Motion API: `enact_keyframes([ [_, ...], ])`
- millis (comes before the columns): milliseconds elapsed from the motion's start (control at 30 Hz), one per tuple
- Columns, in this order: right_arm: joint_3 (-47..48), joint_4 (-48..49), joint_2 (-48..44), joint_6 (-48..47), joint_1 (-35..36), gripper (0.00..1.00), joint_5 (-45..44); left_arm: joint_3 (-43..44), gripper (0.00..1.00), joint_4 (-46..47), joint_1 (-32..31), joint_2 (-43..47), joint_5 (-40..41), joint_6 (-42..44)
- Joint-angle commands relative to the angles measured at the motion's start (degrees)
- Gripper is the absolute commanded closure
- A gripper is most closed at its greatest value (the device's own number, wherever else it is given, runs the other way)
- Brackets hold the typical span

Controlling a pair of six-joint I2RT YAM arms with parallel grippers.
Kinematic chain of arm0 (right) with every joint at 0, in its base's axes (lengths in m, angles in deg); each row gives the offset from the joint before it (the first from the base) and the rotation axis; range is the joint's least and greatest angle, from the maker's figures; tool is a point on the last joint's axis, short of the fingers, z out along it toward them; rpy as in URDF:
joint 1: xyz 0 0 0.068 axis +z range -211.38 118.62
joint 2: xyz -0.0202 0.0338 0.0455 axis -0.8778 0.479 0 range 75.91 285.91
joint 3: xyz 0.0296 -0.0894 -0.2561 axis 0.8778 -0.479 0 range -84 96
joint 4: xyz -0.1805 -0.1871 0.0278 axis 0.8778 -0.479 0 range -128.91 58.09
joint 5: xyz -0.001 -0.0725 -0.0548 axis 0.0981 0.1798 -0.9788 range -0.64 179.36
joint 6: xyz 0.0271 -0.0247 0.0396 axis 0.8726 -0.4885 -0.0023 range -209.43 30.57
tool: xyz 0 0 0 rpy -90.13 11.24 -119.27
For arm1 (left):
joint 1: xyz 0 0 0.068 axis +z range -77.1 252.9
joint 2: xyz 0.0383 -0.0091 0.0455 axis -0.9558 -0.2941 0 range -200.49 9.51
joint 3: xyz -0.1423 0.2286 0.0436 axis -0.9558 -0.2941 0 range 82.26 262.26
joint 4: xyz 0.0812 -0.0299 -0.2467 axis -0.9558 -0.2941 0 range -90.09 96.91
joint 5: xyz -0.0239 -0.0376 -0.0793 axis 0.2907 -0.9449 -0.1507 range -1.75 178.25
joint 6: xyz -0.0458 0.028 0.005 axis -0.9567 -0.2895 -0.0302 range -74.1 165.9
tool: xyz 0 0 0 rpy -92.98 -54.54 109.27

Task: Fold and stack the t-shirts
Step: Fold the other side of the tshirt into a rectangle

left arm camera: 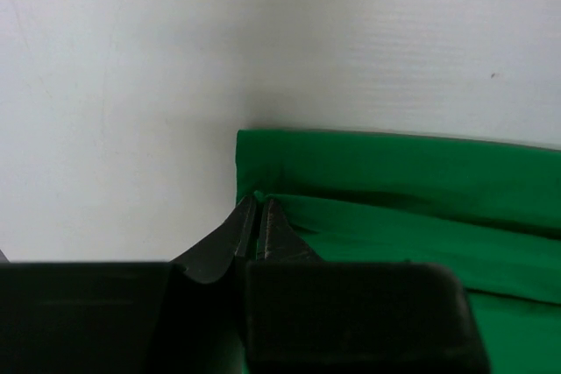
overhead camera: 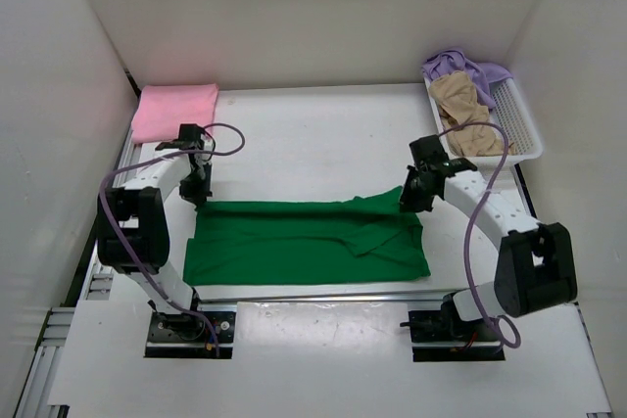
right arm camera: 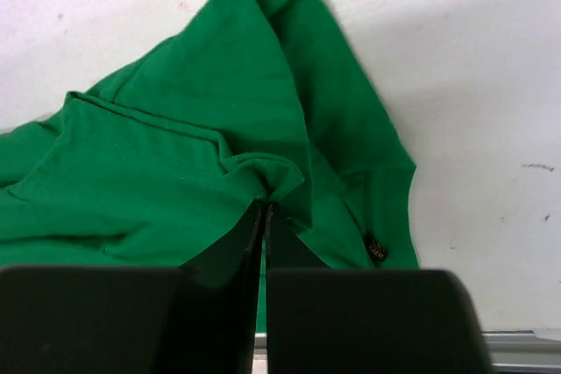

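The dark green t-shirt (overhead camera: 304, 242) lies folded lengthwise across the middle of the table. My left gripper (overhead camera: 196, 195) is shut on its far left corner; the left wrist view shows the green cloth (left arm camera: 412, 208) pinched at the fingertips. My right gripper (overhead camera: 411, 198) is shut on the shirt's far right edge; the right wrist view shows bunched green cloth (right arm camera: 193, 146) in its tips. The pink t-shirt (overhead camera: 174, 110) lies folded at the far left. The tan t-shirt (overhead camera: 462, 115) and the lavender t-shirt (overhead camera: 468, 68) lie crumpled in the basket.
A white mesh basket (overhead camera: 524, 134) stands at the far right. White walls enclose the table on three sides. The arm bases sit at the near edge.
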Motion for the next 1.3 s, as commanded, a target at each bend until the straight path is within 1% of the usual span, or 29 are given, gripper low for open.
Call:
enact_keyframes([
  [0,-4.2,2.7,-3.2,2.0,0.6,1.0,1.1,-2.4,0.9,0.3,-0.1,4.2,1.5,0.0],
  [133,-6.9,4.2,-2.6,3.9,1.8,1.0,2.2,-4.1,0.9,0.3,-0.1,3.6,1.5,0.0],
  [267,-8.7,4.9,-1.6,4.6,3.0,1.0,2.7,-5.2,0.87,0.3,-0.1,3.1,1.5,0.0],
  [333,-8.7,4.9,-1.6,4.6,3.0,1.0,2.2,-5.2,0.84,0.3,-0.1,3.1,1.5,0.0],
  [400,-9.4,4.9,-1.6,4.6,3.0,1.0,1.5,-5.7,0.84,0.3,-0.1,3.8,1.5,0.0],
  [500,-10.0,4.9,-1.6,5.2,3.0,1.0,0.1,-5.7,0.84,0.3,-0.1,6.5,2.9,0.0],
  [533,-10.0,4.3,-1.6,5.2,3.0,1.0,-0.5,-5.7,0.86,0.3,-0.1,7.2,2.9,0.0],
  [600,-10.5,4.3,-2.1,5.9,3.0,1.0,-1.1,-5.7,0.87,0.3,-0.6,9.8,2.9,0.0],
  [767,-10.5,3.8,-3.2,6.5,3.0,1.0,-2.5,-7.6,0.87,-0.7,-1.8,13.0,3.4,0.0],
  [833,-10.5,3.8,-3.2,6.5,3.0,1.0,-2.5,-9.5,0.83,-0.7,-1.8,13.6,3.4,0.0],
  [867,-10.5,3.8,-3.2,5.9,3.0,1.0,-2.5,-10.2,0.74,-0.7,-1.8,13.6,3.4,0.0],
  [967,-10.5,3.8,-1.3,5.3,3.0,1.0,-0.3,-12.6,0.62,-0.7,-1.8,13.1,3.4,0.0],
  [1000,-10.5,3.8,-0.6,5.3,3.0,1.0,0.2,-13.1,0.55,-0.7,-1.8,13.1,3.9,0.0],
  [1033,-10.5,3.8,-0.6,5.3,3.0,1.0,0.9,-13.6,0.52,-0.7,-1.8,13.1,4.5,0.0],
  [1133,-10.5,4.3,-0.6,5.3,3.0,1.0,1.0,-12.6,0.51,-0.7,1.4,13.7,4.5,0.0],
  [1233,-10.5,4.3,-0.6,5.3,3.0,1.0,1.0,-7.6,0.51,-2.0,2.0,14.3,5.0,0.0],
  [1267,-10.5,4.3,-0.6,5.3,3.0,1.0,1.0,-4.2,0.51,-2.9,1.3,14.3,5.0,0.0],
])
